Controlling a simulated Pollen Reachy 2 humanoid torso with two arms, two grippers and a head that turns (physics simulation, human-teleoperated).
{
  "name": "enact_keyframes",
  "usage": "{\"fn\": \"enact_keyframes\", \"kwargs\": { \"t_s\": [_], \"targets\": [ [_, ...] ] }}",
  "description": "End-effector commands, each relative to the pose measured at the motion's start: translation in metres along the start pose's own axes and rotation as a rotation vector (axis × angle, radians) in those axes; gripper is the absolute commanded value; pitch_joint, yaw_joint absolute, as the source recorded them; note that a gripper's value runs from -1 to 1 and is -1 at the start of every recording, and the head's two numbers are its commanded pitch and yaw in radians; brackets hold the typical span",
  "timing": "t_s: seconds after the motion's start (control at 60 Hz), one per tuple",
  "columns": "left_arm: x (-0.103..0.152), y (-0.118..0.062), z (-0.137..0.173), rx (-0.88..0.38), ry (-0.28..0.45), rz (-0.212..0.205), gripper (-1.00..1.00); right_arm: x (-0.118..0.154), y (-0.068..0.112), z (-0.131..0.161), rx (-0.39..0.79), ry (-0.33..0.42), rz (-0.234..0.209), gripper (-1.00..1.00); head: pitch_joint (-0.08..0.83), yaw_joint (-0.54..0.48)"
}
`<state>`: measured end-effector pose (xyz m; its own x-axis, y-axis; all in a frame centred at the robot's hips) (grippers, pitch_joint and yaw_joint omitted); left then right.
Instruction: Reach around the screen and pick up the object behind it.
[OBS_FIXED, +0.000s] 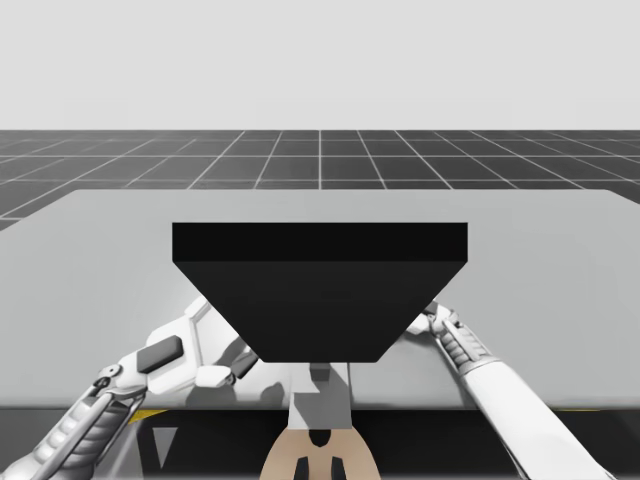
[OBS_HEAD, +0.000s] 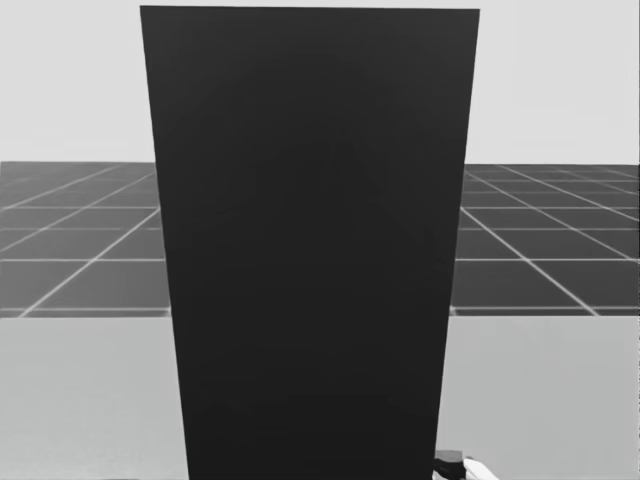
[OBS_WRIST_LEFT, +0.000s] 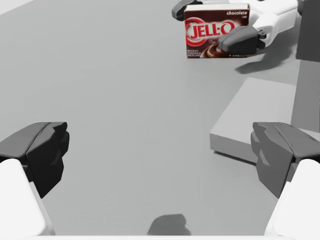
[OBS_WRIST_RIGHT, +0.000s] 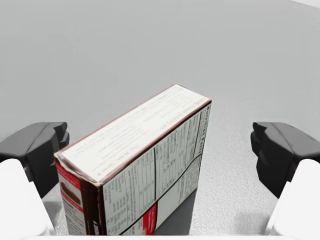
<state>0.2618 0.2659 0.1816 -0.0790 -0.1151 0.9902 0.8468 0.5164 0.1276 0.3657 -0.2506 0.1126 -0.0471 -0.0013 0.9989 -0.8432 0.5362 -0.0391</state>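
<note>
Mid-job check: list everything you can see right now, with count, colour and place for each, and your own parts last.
screen: one, black, upright at mid-table, blocking the head view.
box: one, dark brown and red with a white printed back, standing upright on the table between the right gripper's fingers.
grey block: one, light grey, flat on the table by the screen's foot, ahead of the left gripper.
table: one, grey, under everything.
left arm: one, white, coming in beside the screen.
right arm: one, white, on the screen's other side.
left gripper: one, dark fingers, open over bare table.
right gripper: one, dark fingers, open, one on each side of the box, with a gap on one side.
</note>
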Motion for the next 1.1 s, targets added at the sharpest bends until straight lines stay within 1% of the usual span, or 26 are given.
{"fn": "enact_keyframes", "kwargs": {
  "t_s": [0.017, 0.05, 0.083, 0.133, 0.167, 0.183, 0.2, 0.217, 0.233, 0.25, 0.367, 0.467, 0.617, 0.683, 0.75, 0.833, 1.0, 1.033, 1.1],
  "targets": [
    [-0.002, -0.002, -0.001, -0.005, 0.003, -0.005, -1.00, -0.013, -0.003, -0.012, -0.059, 0.055, 0.007, -1.00, 0.141, -0.02],
    [-0.002, -0.002, -0.001, -0.005, 0.003, -0.006, -1.00, -0.015, -0.004, -0.014, -0.073, 0.072, 0.005, -1.00, 0.142, -0.02],
    [-0.002, -0.002, -0.001, -0.006, 0.002, -0.007, -1.00, -0.016, -0.005, -0.016, -0.105, 0.096, 0.012, -1.00, 0.141, -0.02],
    [-0.002, -0.003, -0.001, -0.007, 0.002, -0.009, -1.00, -0.018, -0.006, -0.016, -0.102, 0.095, 0.031, -1.00, 0.141, -0.02],
    [-0.003, -0.003, -0.001, -0.008, 0.002, -0.010, -1.00, -0.020, -0.007, -0.017, -0.113, 0.092, 0.049, -0.90, 0.141, -0.02],
    [-0.003, -0.003, -0.001, -0.008, 0.003, -0.012, -1.00, -0.021, -0.006, -0.016, -0.154, 0.079, 0.069, -0.43, 0.141, -0.02],
    [-0.003, -0.003, -0.001, -0.007, 0.004, -0.014, -1.00, -0.023, -0.006, -0.017, -0.164, 0.068, 0.069, 0.79, 0.141, -0.02],
    [-0.003, -0.003, -0.001, -0.006, 0.005, -0.015, -1.00, -0.023, -0.005, -0.017, -0.154, 0.070, 0.067, 0.95, 0.141, -0.02],
    [-0.003, -0.003, -0.001, -0.005, 0.004, -0.016, -1.00, -0.023, -0.005, -0.016, -0.146, 0.067, 0.062, 1.00, 0.141, -0.02],
    [-0.003, -0.004, -0.001, -0.007, 0.004, -0.017, -1.00, -0.024, -0.004, -0.016, -0.137, 0.065, 0.051, 1.00, 0.141, -0.02],
    [-0.003, -0.004, -0.001, -0.004, 0.002, -0.023, -1.00, -0.022, -0.001, -0.014, -0.138, 0.068, 0.051, 1.00, 0.142, -0.02],
    [-0.004, -0.003, 0.000, -0.001, 0.003, -0.024, -1.00, -0.014, -0.001, -0.006, -0.146, 0.070, 0.078, 1.00, 0.140, -0.02],
    [-0.004, -0.002, 0.002, 0.010, 0.003, -0.019, -1.00, 0.011, -0.004, 0.025, -0.193, 0.034, 0.122, 1.00, 0.139, -0.02],
    [-0.002, -0.001, 0.003, 0.017, 0.000, -0.020, -1.00, 0.026, -0.006, 0.044, -0.213, 0.016, 0.155, 1.00, 0.135, -0.02],
    [-0.001, 0.001, 0.003, 0.029, -0.008, -0.022, -1.00, 0.036, -0.009, 0.057, -0.233, 0.011, 0.184, 1.00, 0.133, -0.02],
    [0.000, 0.002, 0.004, 0.035, -0.010, -0.025, -1.00, 0.044, -0.015, 0.076, -0.271, 0.024, 0.219, 1.00, 0.131, -0.01],
    [0.001, 0.003, 0.005, 0.041, -0.010, -0.028, -1.00, 0.048, -0.026, 0.111, -0.334, 0.040, 0.233, 1.00, 0.128, -0.01],
    [0.001, 0.003, 0.005, 0.042, -0.010, -0.030, -1.00, 0.049, -0.029, 0.118, -0.352, 0.047, 0.245, 1.00, 0.128, -0.01],
    [0.002, 0.003, 0.006, 0.046, -0.011, -0.033, -1.00, 0.053, -0.034, 0.128, -0.375, 0.048, 0.252, 1.00, 0.126, -0.01]
  ]
}}
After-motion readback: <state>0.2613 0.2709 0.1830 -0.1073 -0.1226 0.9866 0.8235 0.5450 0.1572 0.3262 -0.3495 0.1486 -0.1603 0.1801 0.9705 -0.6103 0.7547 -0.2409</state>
